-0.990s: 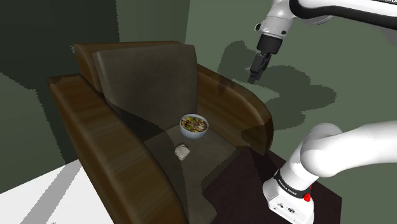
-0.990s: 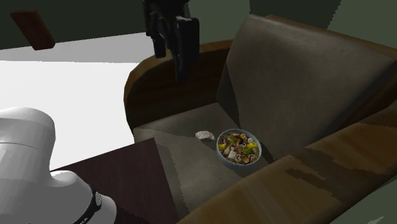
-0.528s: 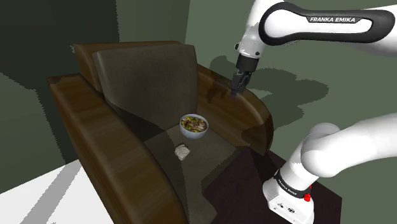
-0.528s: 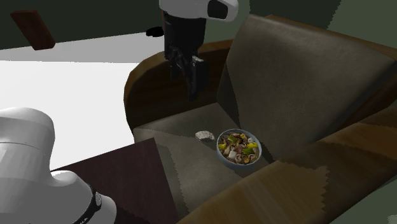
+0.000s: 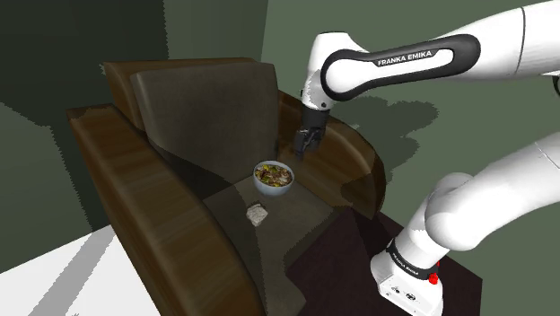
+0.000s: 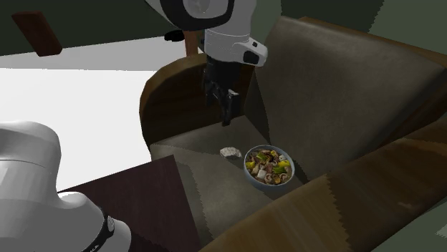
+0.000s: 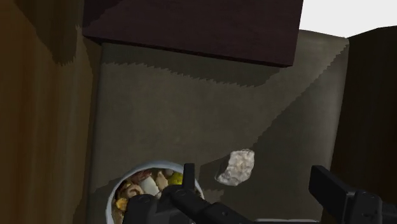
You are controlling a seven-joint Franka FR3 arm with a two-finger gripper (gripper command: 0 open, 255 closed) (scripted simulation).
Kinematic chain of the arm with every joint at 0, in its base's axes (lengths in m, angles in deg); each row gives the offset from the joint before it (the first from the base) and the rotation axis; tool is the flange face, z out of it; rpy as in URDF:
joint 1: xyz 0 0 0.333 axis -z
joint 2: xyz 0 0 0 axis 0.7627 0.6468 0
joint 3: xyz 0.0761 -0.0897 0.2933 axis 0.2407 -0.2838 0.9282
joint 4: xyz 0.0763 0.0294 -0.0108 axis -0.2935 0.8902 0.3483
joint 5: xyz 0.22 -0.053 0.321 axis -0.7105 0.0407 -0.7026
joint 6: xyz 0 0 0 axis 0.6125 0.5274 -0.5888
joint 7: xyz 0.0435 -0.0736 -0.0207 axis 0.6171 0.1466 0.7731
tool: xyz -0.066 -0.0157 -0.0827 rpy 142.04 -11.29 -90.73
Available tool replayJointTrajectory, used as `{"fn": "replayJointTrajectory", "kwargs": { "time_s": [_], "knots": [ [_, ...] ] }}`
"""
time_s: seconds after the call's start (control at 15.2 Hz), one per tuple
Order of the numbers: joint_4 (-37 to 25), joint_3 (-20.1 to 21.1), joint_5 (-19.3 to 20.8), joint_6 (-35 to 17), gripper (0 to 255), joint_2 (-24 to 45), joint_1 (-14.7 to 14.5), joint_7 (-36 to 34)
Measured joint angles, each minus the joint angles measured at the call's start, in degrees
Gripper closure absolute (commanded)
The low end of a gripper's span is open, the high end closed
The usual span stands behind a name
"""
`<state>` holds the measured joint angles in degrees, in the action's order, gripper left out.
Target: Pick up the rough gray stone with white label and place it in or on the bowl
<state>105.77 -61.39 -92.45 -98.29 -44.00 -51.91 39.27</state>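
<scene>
A small pale grey stone (image 5: 258, 214) lies on the armchair's seat cushion, a little in front of the bowl (image 5: 274, 177). The white bowl holds mixed food pieces. My gripper (image 5: 302, 146) hangs open above the seat, high over its middle and well clear of both armrests. In the second exterior view the stone (image 6: 230, 152) lies just left of the bowl (image 6: 269, 166), with the gripper (image 6: 226, 117) above them. Looking down from the wrist, the stone (image 7: 235, 168) lies below the gap between the spread fingers of the gripper (image 7: 254, 179), next to the bowl's rim (image 7: 125, 186).
The brown armchair has a tall backrest (image 5: 202, 117) and wide wooden armrests (image 5: 345, 157) on both sides of the narrow seat (image 5: 296, 211). My dark stand (image 5: 354, 260) sits at the seat's front edge. A brown board (image 6: 37, 32) hangs at the far left.
The arm has swung to the shoulder view's left and come down, from beyond the armrest to high above the seat. Stone and bowl have not moved. The fingers stay apart.
</scene>
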Motion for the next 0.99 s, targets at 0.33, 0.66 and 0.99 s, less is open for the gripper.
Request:
{"fn": "replayJointTrajectory", "kwargs": {
  "time_s": [0.33, 0.66, 0.99],
  "knots": [
    [0.24, 2.73, 0.53, -7.47, 0, 8.81, -0.68, -3.71],
    [-2.42, 4.59, 2.55, -13.73, 0, 19.51, -1.22, -7.83],
    [-6.78, 5.26, 5.89, -19.20, 0, 31.32, -2.36, -12.41]
  ]
}}
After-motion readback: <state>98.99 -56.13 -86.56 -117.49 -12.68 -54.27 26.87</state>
